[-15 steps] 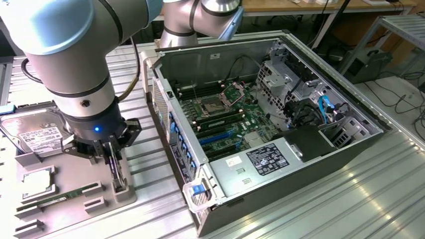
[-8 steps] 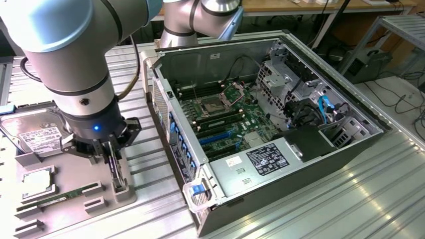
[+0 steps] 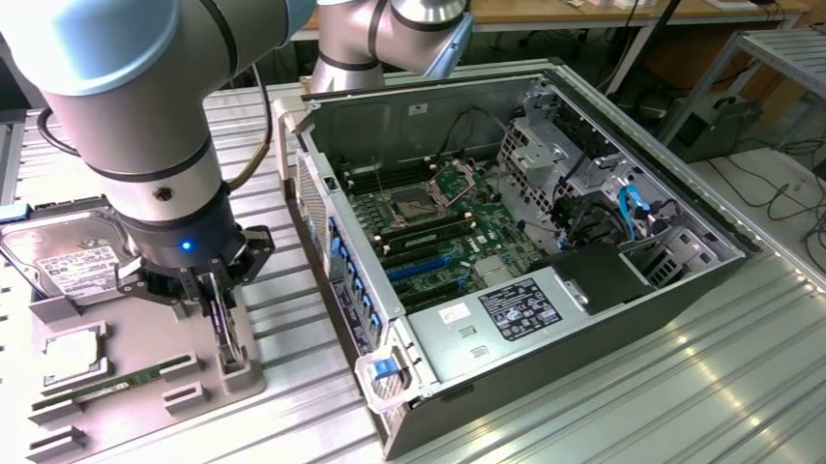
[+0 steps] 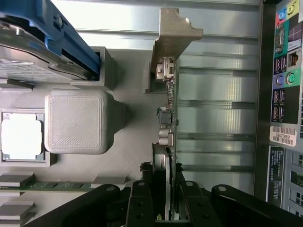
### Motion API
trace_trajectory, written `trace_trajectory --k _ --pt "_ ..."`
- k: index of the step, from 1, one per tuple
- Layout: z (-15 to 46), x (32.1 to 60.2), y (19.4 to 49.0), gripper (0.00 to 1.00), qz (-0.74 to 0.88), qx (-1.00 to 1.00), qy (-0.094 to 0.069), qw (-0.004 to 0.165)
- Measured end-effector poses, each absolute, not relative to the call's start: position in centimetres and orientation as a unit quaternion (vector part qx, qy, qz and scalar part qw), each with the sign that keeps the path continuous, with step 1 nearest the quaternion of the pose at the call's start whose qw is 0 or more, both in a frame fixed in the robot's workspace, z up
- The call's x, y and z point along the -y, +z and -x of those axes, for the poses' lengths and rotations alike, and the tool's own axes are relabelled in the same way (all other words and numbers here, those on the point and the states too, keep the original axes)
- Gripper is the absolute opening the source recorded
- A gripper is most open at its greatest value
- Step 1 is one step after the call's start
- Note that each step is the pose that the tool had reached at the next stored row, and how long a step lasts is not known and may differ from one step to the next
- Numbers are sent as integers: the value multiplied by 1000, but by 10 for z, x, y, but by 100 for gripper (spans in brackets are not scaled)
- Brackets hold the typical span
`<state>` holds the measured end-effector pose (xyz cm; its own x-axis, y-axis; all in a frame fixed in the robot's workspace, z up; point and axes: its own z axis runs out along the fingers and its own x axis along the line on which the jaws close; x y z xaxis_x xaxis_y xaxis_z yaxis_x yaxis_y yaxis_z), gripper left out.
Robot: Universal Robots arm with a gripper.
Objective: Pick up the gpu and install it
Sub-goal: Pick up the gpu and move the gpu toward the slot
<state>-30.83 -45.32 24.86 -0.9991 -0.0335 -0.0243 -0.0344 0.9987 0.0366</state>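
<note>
The gpu [image 3: 227,336] stands edge-on in a slot of the grey parts tray [image 3: 142,324], at the exterior view's left. In the wrist view the gpu [image 4: 168,101] is a thin green board, with its silver end bracket [image 4: 173,33] at the far end. My gripper [image 3: 215,295] reaches straight down onto it. The gripper [image 4: 162,184] has its black fingers [image 4: 141,198] pressed against both faces of the card, around the round fan part. The card's lower edge still sits in the tray's holder block.
The open PC case [image 3: 387,126] lies to the tray's right, motherboard [image 3: 439,222] facing up. Its rear port panel [image 4: 284,71] is close beside the card. The tray also holds a hard drive [image 3: 72,256], a CPU [image 3: 72,353] and a RAM stick [image 3: 123,380]. A grey block [image 4: 78,120] rises beside the card.
</note>
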Motion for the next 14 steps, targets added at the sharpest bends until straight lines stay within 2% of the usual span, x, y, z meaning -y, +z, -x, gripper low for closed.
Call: trace_trajectory --k 14 --pt "308 453 253 27 17 -1000 18 12"
